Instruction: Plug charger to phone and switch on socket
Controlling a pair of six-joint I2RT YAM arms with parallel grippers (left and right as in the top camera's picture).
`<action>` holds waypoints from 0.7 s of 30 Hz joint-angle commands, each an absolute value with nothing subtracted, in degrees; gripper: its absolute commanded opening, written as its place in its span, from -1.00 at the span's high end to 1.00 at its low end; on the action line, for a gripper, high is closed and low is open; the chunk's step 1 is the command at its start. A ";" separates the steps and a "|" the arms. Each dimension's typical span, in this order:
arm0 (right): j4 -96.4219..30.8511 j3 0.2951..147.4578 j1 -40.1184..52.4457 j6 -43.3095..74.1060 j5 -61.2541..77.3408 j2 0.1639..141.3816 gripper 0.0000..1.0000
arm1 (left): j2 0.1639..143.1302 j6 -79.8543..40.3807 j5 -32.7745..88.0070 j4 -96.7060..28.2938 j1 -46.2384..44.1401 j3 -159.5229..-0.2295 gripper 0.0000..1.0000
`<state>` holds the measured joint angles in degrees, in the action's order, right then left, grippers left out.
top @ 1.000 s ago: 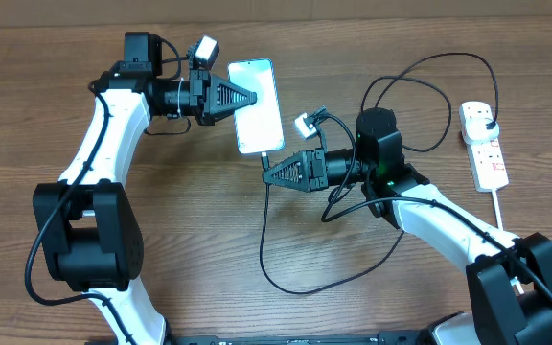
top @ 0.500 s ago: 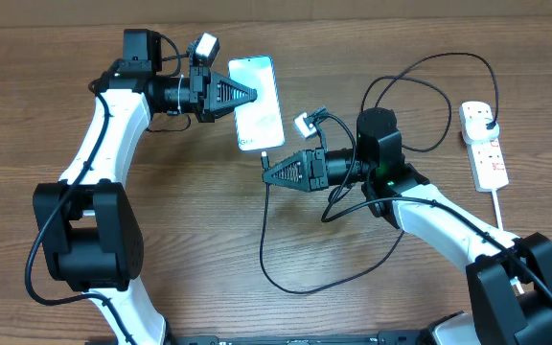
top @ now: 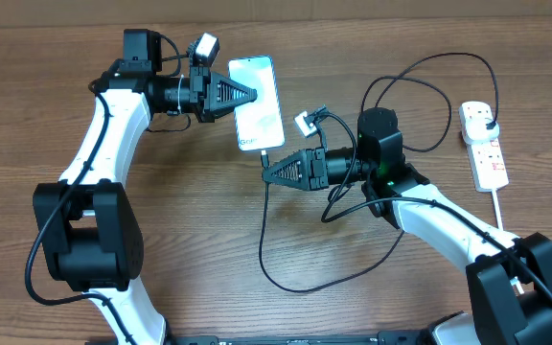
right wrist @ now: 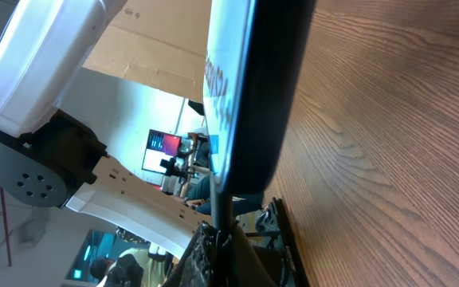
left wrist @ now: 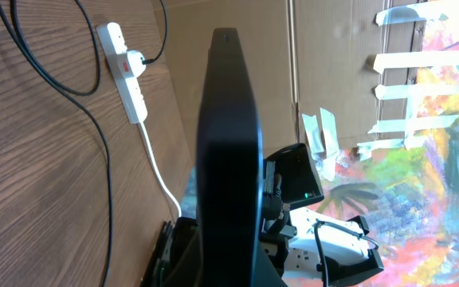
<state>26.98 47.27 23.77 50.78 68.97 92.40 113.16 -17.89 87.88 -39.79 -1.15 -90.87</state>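
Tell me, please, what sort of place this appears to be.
Probably a robotics lab or workshop: white robot arms at a wooden table, a taped cardboard backdrop, and a lit monitor in the room behind.

The counter (top: 209,240) is brown wood-grain laminate, evenly lit with only soft shadows, and a pale tan band runs along its far edge in the overhead view. Seen from the left wrist, plain brown cardboard panels (left wrist: 337,88) stand beyond the counter, with short strips of white tape (left wrist: 409,60) stuck across them and onto a bright painted picture (left wrist: 445,159) of orange, yellow, blue and pink. From the right wrist, another cardboard panel (right wrist: 154,48) rises behind the counter, and past it lies a bright, bluish-lit room with a small screen (right wrist: 164,147) glowing red.
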 commanded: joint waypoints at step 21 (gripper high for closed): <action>27.38 47.27 23.59 51.05 67.31 91.53 0.93 | 112.38 -16.45 90.61 -39.83 -2.33 -92.03 0.91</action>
